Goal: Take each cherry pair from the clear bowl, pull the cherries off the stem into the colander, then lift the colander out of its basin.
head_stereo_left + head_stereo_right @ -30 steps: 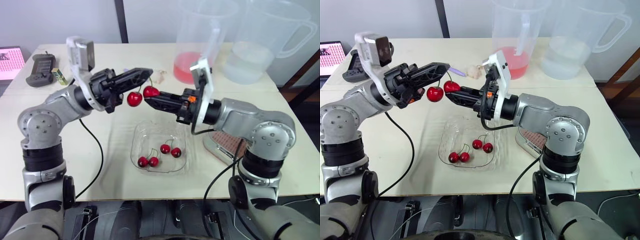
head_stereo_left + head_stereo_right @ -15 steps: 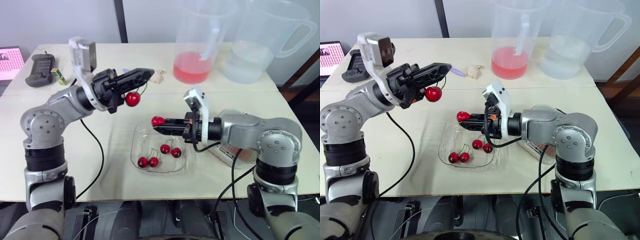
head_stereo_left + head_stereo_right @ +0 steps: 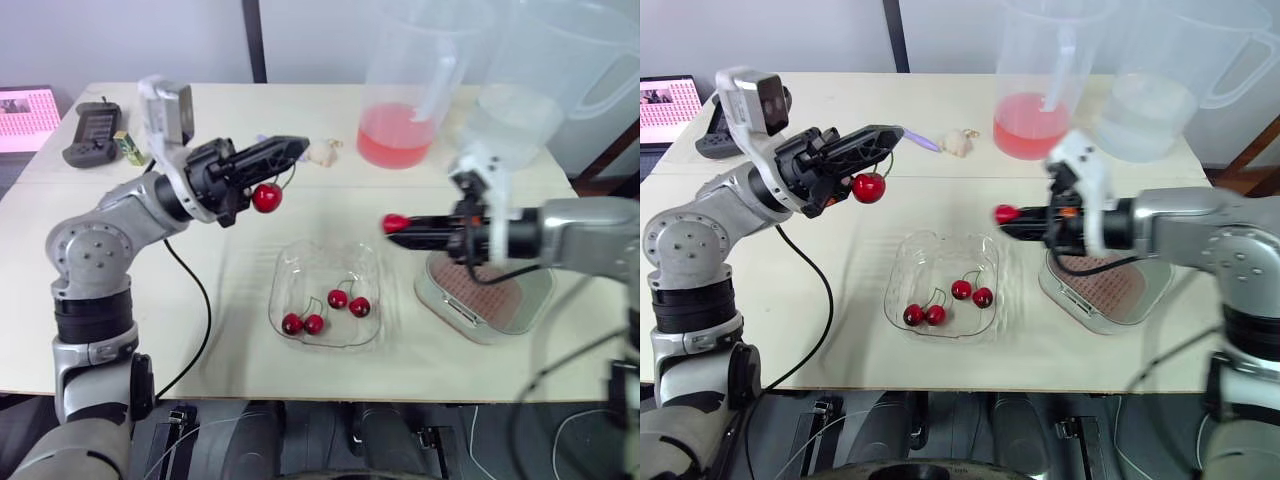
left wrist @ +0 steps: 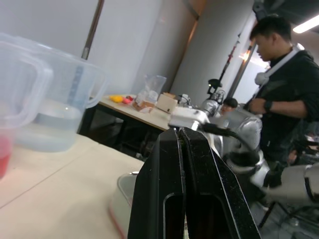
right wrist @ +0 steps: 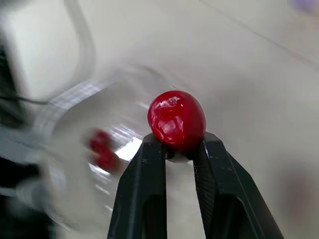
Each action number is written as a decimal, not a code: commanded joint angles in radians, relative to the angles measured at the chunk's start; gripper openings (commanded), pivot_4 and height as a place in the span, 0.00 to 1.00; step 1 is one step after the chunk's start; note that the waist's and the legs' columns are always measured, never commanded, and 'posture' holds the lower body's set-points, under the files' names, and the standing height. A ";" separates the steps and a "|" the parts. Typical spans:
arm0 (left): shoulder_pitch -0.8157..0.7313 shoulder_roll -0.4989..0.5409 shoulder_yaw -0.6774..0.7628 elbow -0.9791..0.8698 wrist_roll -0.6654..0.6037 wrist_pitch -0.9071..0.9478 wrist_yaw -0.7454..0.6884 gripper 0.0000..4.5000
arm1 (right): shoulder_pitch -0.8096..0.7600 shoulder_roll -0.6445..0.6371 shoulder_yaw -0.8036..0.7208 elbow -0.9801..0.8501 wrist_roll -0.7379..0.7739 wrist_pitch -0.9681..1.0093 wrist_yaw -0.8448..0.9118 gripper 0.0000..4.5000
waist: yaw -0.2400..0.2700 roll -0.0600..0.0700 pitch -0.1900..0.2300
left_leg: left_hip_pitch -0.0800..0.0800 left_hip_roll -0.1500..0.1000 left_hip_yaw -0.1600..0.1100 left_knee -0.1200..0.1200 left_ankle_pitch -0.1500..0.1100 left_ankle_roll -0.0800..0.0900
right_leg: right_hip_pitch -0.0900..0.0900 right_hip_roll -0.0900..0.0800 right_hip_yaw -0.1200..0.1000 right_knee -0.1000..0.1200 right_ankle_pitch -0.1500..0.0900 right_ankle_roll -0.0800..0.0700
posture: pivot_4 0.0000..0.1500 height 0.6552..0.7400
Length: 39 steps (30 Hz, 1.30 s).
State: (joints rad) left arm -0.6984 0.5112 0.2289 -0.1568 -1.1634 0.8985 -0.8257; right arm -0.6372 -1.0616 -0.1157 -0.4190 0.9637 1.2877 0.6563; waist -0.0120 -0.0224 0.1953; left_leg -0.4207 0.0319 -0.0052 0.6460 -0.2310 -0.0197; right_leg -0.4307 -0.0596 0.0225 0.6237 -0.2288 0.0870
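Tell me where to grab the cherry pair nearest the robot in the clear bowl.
Pinch the stems at their raised end, probably from straight above. The cherry pair lies low in the clear bowl, stems arching up over the fruit; the bowl's walls crowd a sideways approach.

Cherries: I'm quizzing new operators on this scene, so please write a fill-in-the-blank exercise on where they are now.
The right pincer grips a single ____.
The left pincer dangles ____ cherry.
The clear bowl holds ____ cherries.
The colander sits on the bowl's ____ side.
Missing: cherry; one; four; right.
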 commanded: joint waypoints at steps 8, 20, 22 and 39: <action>0.022 -0.002 -0.024 -0.052 0.022 -0.033 -0.038 0.00 | 0.188 -0.287 0.170 0.172 -0.410 -0.347 0.271 0.58 | -0.007 0.000 0.000 | -0.003 0.000 0.003 0.000 0.000 0.000 | -0.002 0.000 0.002 -0.005 0.002 0.004 | 1.00 0.98; 0.026 -0.019 -0.020 -0.077 0.009 -0.036 -0.004 0.00 | 0.128 -0.262 0.017 0.221 -0.353 -0.333 0.412 0.99 | 0.000 0.001 0.000 | -0.004 0.000 0.002 0.002 0.000 0.000 | -0.002 0.000 0.002 -0.005 0.003 0.004 | 1.00 0.98; 0.020 -0.027 -0.017 -0.076 0.006 -0.039 0.006 0.00 | 0.084 -0.211 -0.028 0.212 -0.291 -0.316 0.417 0.99 | -0.002 0.001 0.000 | -0.004 0.000 0.002 0.002 0.000 0.000 | -0.002 0.000 0.002 -0.004 0.003 0.004 | 1.00 0.98; 0.003 -0.092 -0.009 -0.097 -0.011 -0.080 0.061 0.00 | -0.065 0.539 -0.031 -0.035 0.163 -0.171 -0.089 0.99 | 0.000 0.000 0.000 | -0.004 0.000 -0.001 0.004 0.000 0.000 | 0.000 0.002 0.002 -0.002 0.006 0.007 | 1.00 0.98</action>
State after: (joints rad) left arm -0.6783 0.4213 0.2106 -0.2179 -1.1562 0.8367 -0.7648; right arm -0.6792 -0.5501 -0.1353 -0.4380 1.0878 1.1225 0.6157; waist -0.0123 -0.0222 0.1956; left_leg -0.4242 0.0320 -0.0065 0.6499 -0.2310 -0.0195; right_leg -0.4304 -0.0578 0.0243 0.6218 -0.2229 0.0934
